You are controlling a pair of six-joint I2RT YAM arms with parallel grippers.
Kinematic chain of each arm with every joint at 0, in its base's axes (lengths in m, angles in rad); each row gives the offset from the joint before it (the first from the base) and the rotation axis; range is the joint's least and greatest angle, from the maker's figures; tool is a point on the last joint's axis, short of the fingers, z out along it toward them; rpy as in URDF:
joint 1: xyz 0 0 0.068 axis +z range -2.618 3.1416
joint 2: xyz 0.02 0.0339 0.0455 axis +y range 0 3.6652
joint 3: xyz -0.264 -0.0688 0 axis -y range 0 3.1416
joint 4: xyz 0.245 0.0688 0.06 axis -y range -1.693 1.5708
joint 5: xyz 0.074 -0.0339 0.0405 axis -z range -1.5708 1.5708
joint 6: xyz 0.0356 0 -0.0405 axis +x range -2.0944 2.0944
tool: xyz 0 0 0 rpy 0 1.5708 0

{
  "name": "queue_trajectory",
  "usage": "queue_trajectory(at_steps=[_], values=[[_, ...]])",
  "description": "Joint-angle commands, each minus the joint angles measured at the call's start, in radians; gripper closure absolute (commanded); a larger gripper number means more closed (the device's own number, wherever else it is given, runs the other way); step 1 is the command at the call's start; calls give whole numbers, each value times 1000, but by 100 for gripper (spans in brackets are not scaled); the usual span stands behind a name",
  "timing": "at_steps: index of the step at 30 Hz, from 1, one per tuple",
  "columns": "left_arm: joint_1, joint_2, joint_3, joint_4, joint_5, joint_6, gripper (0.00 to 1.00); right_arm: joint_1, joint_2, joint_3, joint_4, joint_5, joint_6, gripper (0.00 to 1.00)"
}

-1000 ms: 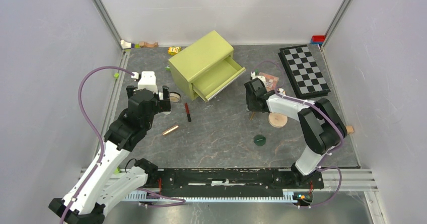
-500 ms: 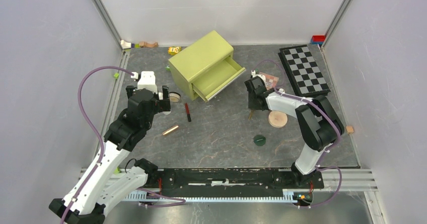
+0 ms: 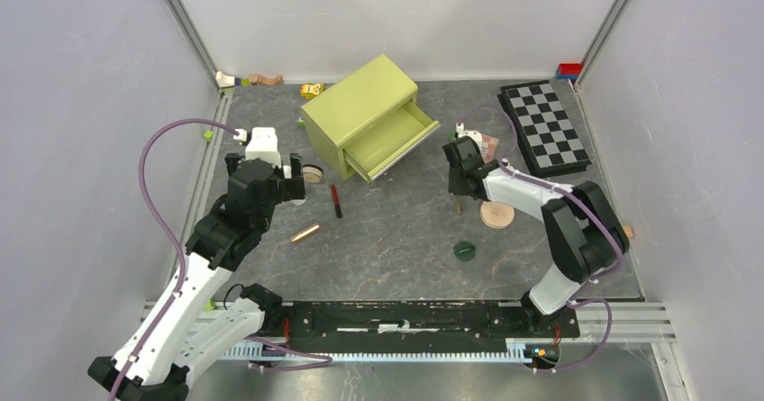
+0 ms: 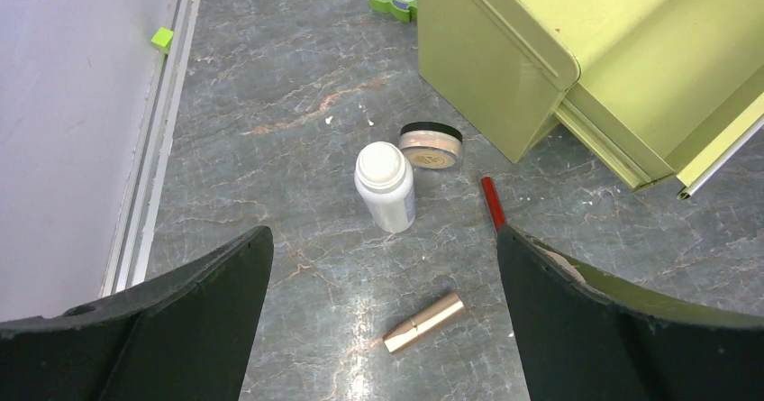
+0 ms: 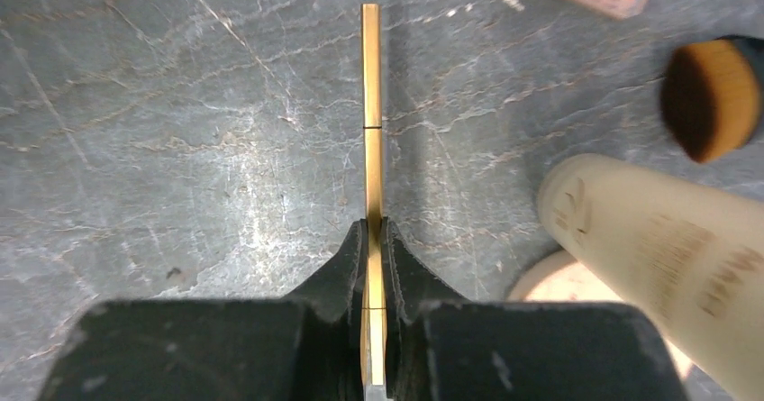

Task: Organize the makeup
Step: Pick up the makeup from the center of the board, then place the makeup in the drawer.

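Note:
My right gripper [image 5: 373,230] is shut on a thin gold-green stick [image 5: 370,86], which points straight out past the fingertips over the table. From above, the right gripper [image 3: 459,194] is just left of a round tan compact [image 3: 496,214], with the green disc [image 3: 465,251] nearer the arms and the pink-brown palette [image 3: 485,144] behind. My left gripper [image 4: 383,239] hangs wide open and holds nothing. Below it are the white bottle [image 4: 386,185], a second tan compact [image 4: 432,144], the red-black pencil [image 4: 491,201] and the rose-gold tube [image 4: 424,323].
A yellow-green cabinet [image 3: 369,117] stands at the back centre with its drawer pulled open. The chequered board [image 3: 543,126] lies back right. A tan bottle stands close to the right of the held stick. Small toys [image 3: 248,79] sit along the back wall.
The right gripper's jaws have closed onto the stick, and the right arm has shifted slightly to the right. The left arm has not moved.

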Motion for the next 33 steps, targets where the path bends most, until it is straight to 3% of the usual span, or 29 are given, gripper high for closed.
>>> queue_trajectory(at_steps=[1,7,14,23,33], values=[[9,-17,2,16,7,-39,0,-4,-147,-9,22,79,34,95],[16,-16,2,16,5,-42,0,-4,-327,-63,115,71,140,96],[28,-15,2,16,8,-44,0,2,-401,-141,418,-160,385,98],[31,-14,0,15,10,-44,0,130,-257,-90,708,-119,649,98],[32,-14,0,16,14,-44,0,173,-55,67,759,-82,745,96]])
